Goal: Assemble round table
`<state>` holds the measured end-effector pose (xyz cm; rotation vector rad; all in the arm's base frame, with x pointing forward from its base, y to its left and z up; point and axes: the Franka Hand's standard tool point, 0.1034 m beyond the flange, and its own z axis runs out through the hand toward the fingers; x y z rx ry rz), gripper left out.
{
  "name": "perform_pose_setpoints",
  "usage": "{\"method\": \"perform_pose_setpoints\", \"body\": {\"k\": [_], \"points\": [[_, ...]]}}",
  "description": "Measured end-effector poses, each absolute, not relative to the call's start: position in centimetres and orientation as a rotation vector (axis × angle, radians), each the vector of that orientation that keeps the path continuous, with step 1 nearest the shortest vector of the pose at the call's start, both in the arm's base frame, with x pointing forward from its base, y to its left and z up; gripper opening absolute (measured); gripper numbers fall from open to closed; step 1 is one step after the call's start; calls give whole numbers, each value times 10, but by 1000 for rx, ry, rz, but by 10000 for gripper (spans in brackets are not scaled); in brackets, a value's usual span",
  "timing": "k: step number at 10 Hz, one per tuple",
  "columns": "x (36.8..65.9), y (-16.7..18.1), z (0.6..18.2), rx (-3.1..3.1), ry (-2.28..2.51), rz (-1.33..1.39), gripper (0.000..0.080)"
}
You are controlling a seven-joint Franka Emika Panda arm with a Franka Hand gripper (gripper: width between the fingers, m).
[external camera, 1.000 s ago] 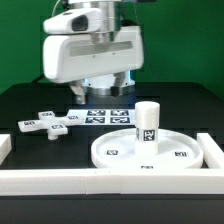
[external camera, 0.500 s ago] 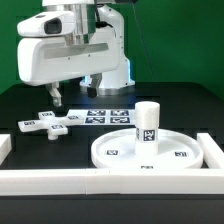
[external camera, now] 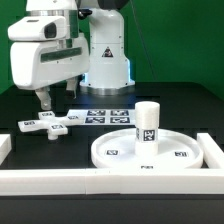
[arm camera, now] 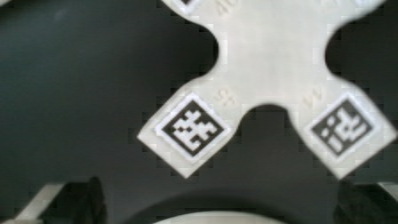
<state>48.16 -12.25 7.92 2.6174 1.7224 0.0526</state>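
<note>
A large white plastic rimmed round disc [external camera: 178, 157] lies flat on the black table [external camera: 190, 105], its face carrying black-and-white square tags. A short white cylindrical post [external camera: 148, 122] stands upright on the disc, near its middle, with a tag on its side.

To the exterior view's left of the disc, well apart from it, lies a flat white plastic cross-shaped piece [external camera: 48, 124], its arms tagged. Between the cross-shaped piece and the disc, and farther back, is the thin flat white marker board [external camera: 108, 116]. It lies near the disc's far rim without touching it. A low white rectangular border wall [external camera: 100, 182] runs along the near side of the disc, just beside its rim, and turns back past the disc at the exterior view's right.

The white arm's gripper [external camera: 58, 100] hangs above the cross-shaped piece, far to the exterior view's left of the disc. Its grey fingers [external camera: 44, 101] are clear of the table. The jaws are spread wide and nothing sits between them.

The wrist view looks straight down on the cross-shaped piece, two of its arms ending in diamond-set tags [arm camera: 192, 128]. Nothing lies over the piece. The post on the disc stands clear of the gripper.
</note>
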Motion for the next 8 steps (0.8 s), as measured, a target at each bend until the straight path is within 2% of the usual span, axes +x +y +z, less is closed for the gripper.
{"method": "perform_pose_setpoints", "body": {"k": [4,8], "points": [[480,-120,77,2613,1732,45,649],[461,-139,65,2538,1869,18,649]]}}
